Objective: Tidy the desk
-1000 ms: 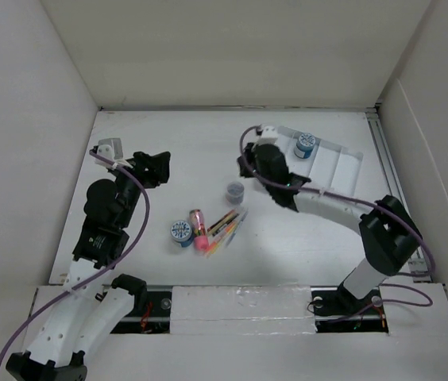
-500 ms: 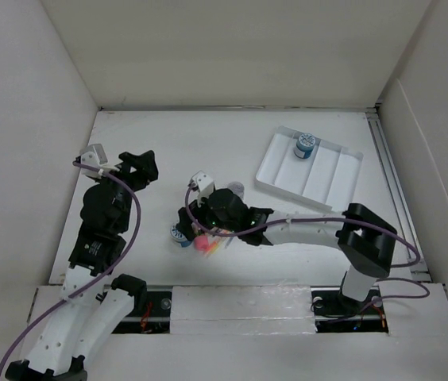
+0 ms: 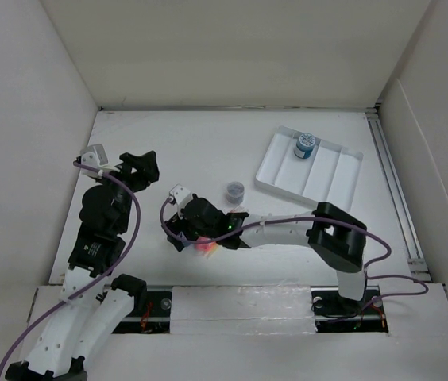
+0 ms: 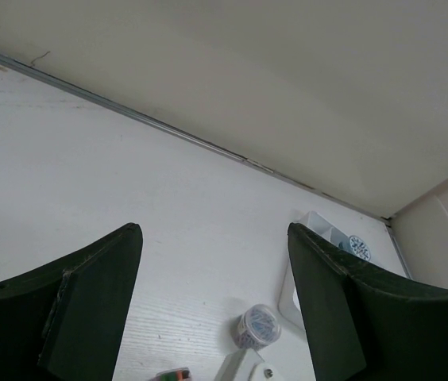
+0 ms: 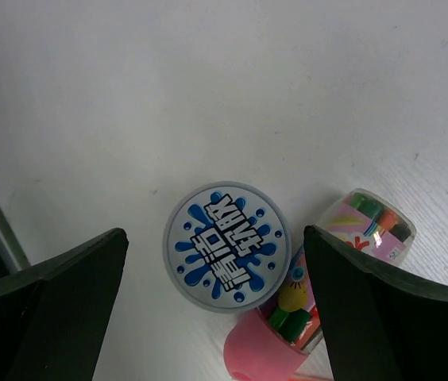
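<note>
The white desk (image 3: pixel 192 143) holds a small pile of items at its front middle. My right gripper (image 3: pixel 181 232) (image 5: pixel 214 238) hangs open right over a round tin with a blue splash lid (image 5: pixel 226 246), one finger on each side and not touching it. A pink tube of coloured pieces (image 5: pixel 319 278) (image 3: pixel 205 244) lies against the tin's right side. In the top view the gripper covers most of this tin. My left gripper (image 3: pixel 140 167) (image 4: pixel 212 230) is open and empty above the desk's left side.
A small clear jar of clips (image 3: pixel 234 190) (image 4: pixel 257 325) stands just behind the right arm. A white ridged tray (image 3: pixel 327 178) sits at the back right with a second blue tin (image 3: pixel 305 144) (image 4: pixel 358 247) in its far corner. Cardboard walls enclose the desk.
My right arm swung from beside the tray to the front middle, over the blue-lidded tin, and its jaws opened wide. My left gripper opened wider and shifted slightly left.
</note>
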Controlling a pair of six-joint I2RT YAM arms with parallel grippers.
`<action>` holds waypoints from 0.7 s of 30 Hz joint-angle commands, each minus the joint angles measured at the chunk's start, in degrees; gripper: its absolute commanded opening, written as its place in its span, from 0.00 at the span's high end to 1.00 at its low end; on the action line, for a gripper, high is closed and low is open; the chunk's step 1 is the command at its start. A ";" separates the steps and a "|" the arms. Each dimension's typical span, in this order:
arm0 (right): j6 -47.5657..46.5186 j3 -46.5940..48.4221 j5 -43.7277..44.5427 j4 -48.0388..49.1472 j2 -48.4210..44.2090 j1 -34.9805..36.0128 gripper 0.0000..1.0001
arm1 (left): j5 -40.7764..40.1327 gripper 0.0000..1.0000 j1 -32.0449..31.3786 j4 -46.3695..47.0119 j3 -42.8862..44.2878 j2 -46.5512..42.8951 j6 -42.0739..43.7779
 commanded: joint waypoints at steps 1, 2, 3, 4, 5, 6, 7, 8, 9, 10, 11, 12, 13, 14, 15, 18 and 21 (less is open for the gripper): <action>-1.04 2.79 4.50 -1.31 2.47 1.43 0.03 | 1.88 0.30 0.02 2.93 1.54 -0.29 0.33; -1.04 3.22 5.55 -1.31 2.91 1.95 0.03 | 1.88 0.30 0.02 2.94 1.54 -0.12 0.51; -1.04 3.40 6.52 -1.49 3.70 1.95 0.04 | 1.71 0.30 0.02 2.94 1.45 0.23 0.42; -1.21 3.58 6.70 -1.40 4.14 2.48 0.05 | 1.54 0.30 0.02 2.50 1.63 0.41 0.51; -1.30 3.49 6.62 -0.79 4.32 2.48 0.13 | 1.79 0.30 0.02 2.50 1.63 0.59 0.42; -1.39 3.23 6.88 -0.26 4.50 2.48 0.16 | 2.23 0.30 0.02 2.67 1.63 0.41 0.42; -1.56 2.97 7.40 0.35 4.41 3.00 0.25 | 2.58 0.30 0.02 3.02 1.54 0.24 0.51; -1.39 3.05 8.19 0.88 4.41 3.01 0.31 | 2.50 0.30 0.02 3.20 1.54 0.15 0.51; -0.95 3.14 9.59 0.97 4.32 3.01 0.35 | 1.89 0.30 0.02 3.20 1.54 0.41 0.60; -0.43 2.44 9.87 3.23 2.93 3.01 0.41 | 1.97 0.30 0.02 2.33 1.80 0.93 0.51; -0.42 2.44 9.87 3.26 2.92 3.01 0.41 | 1.97 0.30 0.02 2.32 1.80 0.94 0.51; -0.34 2.00 9.96 4.13 2.13 3.01 0.42 | 2.58 0.30 0.02 2.50 1.54 0.77 0.51; 0.01 1.04 10.22 5.88 0.04 3.01 0.45 | 2.76 0.30 0.02 3.11 1.45 0.24 0.51; 0.37 0.60 10.57 6.59 -1.20 3.01 0.45 | 2.76 0.30 0.02 3.29 1.28 0.24 0.51; 0.72 0.07 11.53 7.38 -2.61 3.01 0.46 | 2.42 0.30 0.02 3.29 1.54 0.58 0.51; 4.05 -4.67 11.63 13.35 -9.54 0.38 0.47 | 2.85 0.30 0.02 2.50 1.54 1.12 0.51; 9.15 -9.42 12.06 16.35 -16.58 -5.85 0.47 | 2.94 0.30 0.02 3.20 1.63 0.59 0.51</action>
